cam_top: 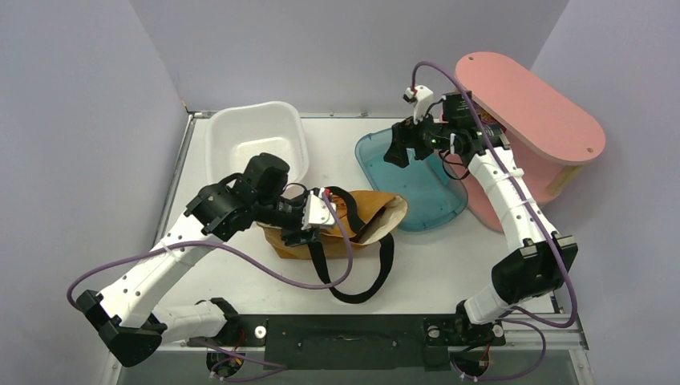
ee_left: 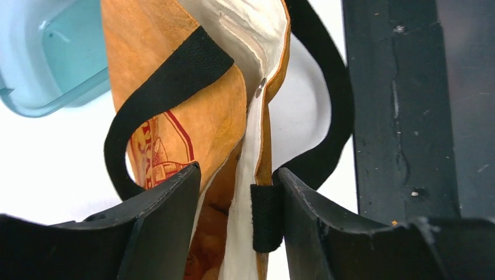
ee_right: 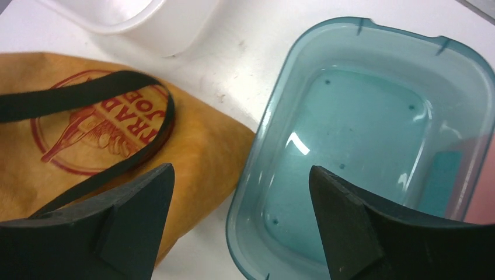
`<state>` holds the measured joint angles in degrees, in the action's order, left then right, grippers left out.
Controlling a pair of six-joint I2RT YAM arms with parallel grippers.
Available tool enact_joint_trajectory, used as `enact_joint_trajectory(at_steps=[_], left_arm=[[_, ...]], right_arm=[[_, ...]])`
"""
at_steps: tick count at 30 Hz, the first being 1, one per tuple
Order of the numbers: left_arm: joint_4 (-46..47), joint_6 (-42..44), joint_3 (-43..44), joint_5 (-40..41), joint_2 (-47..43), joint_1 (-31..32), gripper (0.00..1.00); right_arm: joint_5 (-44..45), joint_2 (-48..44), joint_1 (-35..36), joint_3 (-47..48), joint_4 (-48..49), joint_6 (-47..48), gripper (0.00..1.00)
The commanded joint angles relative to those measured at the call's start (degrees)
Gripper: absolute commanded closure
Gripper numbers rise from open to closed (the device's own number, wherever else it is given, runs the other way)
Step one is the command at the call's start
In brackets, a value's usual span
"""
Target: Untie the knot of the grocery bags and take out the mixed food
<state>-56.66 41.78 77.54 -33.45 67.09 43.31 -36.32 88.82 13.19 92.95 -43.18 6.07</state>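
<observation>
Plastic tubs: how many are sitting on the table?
2. A white tub sits at the back left; a teal tub sits just right of the canvas tote. Nothing seems to hide another.

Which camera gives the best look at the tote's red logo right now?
Right wrist: the round red logo lies face up on the tote, nearly whole, crossed only by a black strap. Left wrist catches only a slice of the print. Top external shows the tote, but no logo is visible there.
</observation>
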Motion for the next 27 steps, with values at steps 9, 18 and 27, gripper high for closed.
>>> enact_joint_trajectory(at_steps=[9,18,27], left_arm=[[9.6,-11.1,9.4,3.9,-5.4,-9.9,0.51],[8.3,-7.1,9.5,8.0,-2.6,-15.0,0.51],[0.9,12.3,7.3,11.5,1.9,-15.4,0.51]], right_arm=[[-4.9,-10.2,6.1,2.1,-6.1,15.8,0.15],[1.4,-12.2,12.4,-2.0,-6.8,23.2,0.14],[7.8,-12.9,14.7,-5.9,-9.8,30.1,0.14]])
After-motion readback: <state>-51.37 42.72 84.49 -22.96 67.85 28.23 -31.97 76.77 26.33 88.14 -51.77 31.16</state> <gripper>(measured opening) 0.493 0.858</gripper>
